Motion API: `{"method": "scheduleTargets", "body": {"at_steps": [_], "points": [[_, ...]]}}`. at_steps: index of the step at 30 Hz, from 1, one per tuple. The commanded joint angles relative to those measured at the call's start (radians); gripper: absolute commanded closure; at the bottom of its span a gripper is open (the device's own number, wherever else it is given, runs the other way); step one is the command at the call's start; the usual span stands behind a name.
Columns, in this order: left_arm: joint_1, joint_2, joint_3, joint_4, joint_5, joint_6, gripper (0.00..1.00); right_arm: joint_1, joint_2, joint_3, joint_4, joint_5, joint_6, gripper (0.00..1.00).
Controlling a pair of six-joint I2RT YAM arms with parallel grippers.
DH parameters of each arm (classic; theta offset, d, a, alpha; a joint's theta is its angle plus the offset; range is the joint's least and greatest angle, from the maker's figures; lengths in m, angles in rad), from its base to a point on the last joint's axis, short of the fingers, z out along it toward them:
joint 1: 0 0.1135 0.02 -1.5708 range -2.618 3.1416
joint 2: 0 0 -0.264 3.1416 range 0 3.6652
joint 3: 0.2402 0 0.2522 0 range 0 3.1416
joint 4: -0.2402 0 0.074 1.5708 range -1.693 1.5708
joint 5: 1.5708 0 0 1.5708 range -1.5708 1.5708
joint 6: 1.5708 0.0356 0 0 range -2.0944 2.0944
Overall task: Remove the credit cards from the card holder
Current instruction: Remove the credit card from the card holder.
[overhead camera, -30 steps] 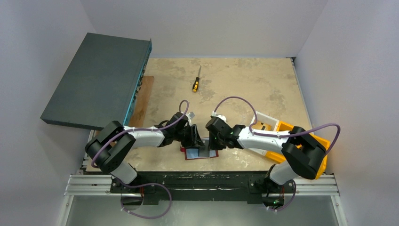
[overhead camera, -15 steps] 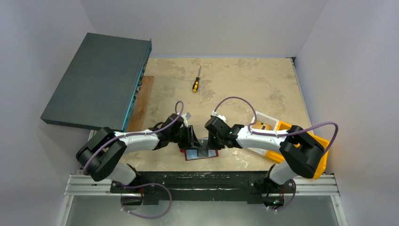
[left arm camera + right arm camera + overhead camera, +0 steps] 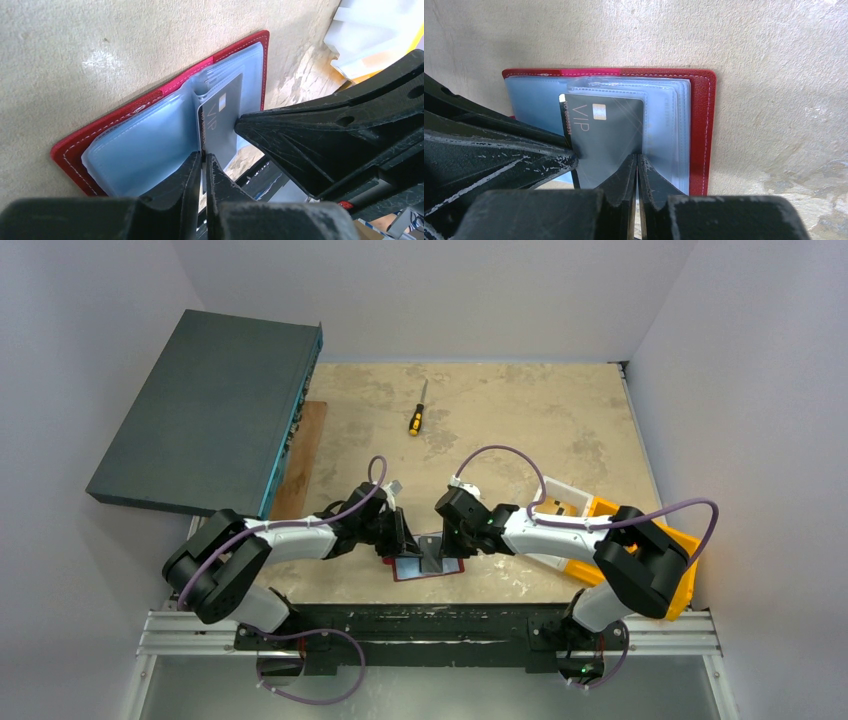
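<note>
Holder (image 3: 405, 569) spread flat, mid near edge. L gripper (image 3: 204, 165) pinching grey card (image 3: 606, 135); R gripper (image 3: 637, 170) closed beside it, on sleeve (image 3: 664, 125) or card, can't tell. I'd pull slow, straight along sleeve.

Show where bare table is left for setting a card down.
Bare: from the screwdriver to the right wall, and between screwdriver and arms. Crowded: the near edge, where left gripper and right gripper pinch the grey card over the card holder; orange bin at right.
</note>
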Motion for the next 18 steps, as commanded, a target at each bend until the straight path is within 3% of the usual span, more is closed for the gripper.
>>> {"method": "scheduleTargets", "body": {"at_steps": [1,4,18], "points": [[0.006,-0.003,0.002,0.077,0.051,-0.018,0.95,-0.006,0.044,-0.042,-0.037,0.027,0.008,0.97],[0.008,-0.011,0.004,0.061,0.051,-0.014,1.0,-0.01,0.045,-0.046,-0.037,0.027,0.01,0.98],[0.024,-0.093,-0.006,-0.053,0.006,0.046,1.0,-0.042,0.034,-0.073,-0.045,0.038,0.008,1.0]]}}
